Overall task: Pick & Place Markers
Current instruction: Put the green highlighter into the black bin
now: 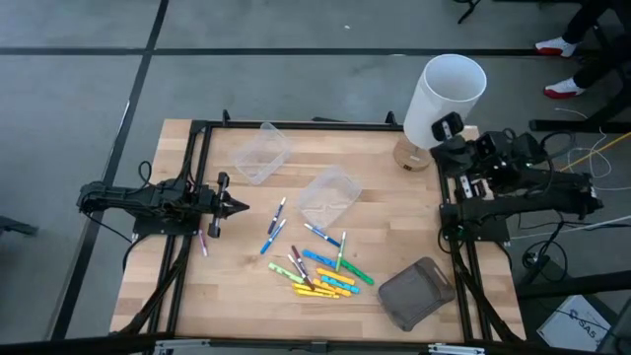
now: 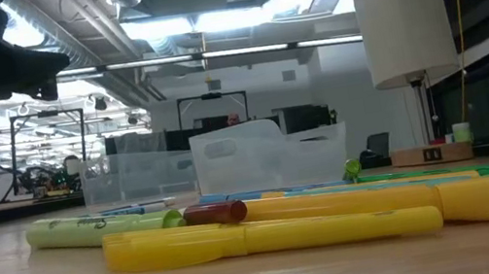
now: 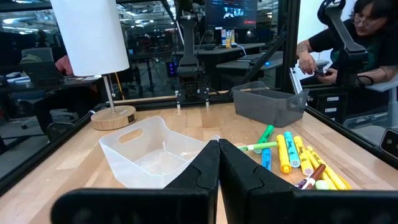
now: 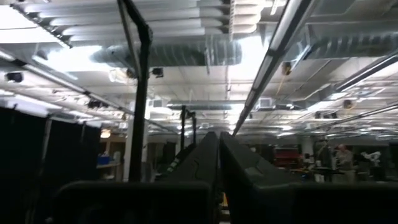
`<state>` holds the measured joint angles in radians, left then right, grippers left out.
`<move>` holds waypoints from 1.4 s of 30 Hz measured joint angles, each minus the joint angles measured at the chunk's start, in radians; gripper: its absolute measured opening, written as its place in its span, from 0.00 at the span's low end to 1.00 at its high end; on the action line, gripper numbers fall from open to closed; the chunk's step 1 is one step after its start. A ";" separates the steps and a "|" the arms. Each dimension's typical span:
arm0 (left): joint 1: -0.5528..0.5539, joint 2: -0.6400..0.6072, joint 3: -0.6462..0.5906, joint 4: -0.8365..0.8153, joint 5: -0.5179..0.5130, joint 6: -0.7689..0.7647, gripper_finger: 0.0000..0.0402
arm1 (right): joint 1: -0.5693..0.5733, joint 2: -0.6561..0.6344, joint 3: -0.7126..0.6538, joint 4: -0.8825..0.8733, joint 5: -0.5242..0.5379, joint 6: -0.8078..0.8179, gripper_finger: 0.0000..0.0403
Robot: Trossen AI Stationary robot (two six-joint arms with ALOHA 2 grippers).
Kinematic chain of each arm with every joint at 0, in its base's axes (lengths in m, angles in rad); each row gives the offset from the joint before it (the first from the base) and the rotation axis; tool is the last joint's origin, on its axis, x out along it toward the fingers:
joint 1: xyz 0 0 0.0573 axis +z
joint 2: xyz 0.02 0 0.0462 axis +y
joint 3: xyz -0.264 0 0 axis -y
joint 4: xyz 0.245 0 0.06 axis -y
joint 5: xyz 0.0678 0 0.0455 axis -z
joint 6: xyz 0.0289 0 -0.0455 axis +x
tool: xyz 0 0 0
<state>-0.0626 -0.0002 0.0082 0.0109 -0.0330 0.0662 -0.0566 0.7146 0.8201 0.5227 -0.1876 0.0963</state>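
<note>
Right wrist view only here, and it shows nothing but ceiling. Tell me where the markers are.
Observer: The markers lie loose on the table's middle, on the near side of a clear tub and left of a grey bin.
Operator: Report the left end effector.
Observer: The left end effector is at the table's left side, shut and empty, pointing toward the pile.
Operator: Name what stands beside the right arm.
Observer: A white lamp stands at the table's far right corner, next to that arm.
</note>
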 joint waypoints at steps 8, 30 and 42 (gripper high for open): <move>0.000 0.000 0.000 0.000 0.000 0.000 0.01 | 0.000 0.124 0.153 -0.250 -0.099 0.000 0.05; 0.000 0.000 0.000 0.000 0.000 0.000 0.01 | 0.000 0.290 0.241 -0.430 -0.131 0.004 0.05; 0.000 0.000 0.000 0.000 0.000 0.000 0.01 | 0.000 0.372 0.241 -0.558 -0.128 0.004 0.05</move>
<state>-0.0628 -0.0002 0.0083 0.0109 -0.0330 0.0662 -0.0566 1.0866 1.0607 -0.0357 -0.3153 0.1001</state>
